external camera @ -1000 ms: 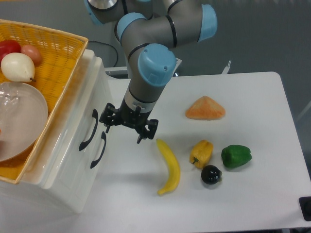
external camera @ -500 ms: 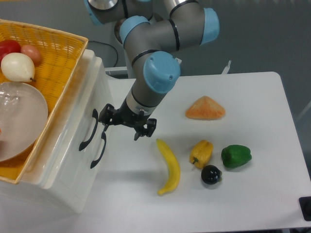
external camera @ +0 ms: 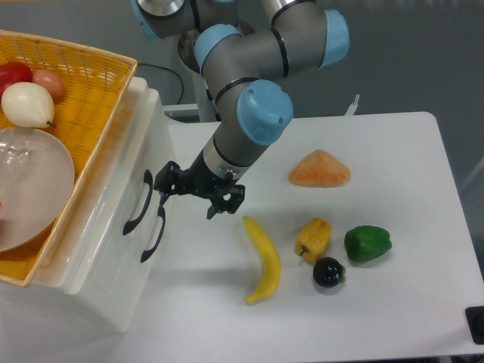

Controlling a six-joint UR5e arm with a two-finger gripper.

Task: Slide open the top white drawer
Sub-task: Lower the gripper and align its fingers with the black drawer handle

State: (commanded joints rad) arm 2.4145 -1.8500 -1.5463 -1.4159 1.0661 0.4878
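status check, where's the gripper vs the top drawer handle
Gripper open, empty, beside the top white drawer handle, not gripping it. Drawer shut. Banana lies clear, nothing blocking.

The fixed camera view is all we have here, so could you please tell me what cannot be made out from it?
- The glossy white plastic top drawer: its inside is hidden, since it is shut.
- The black two-finger gripper: its fingertips are too small and dark to show whether they touch the dark curved handle.
- The yellow wicker basket and clear bowl: cut off by the left edge.
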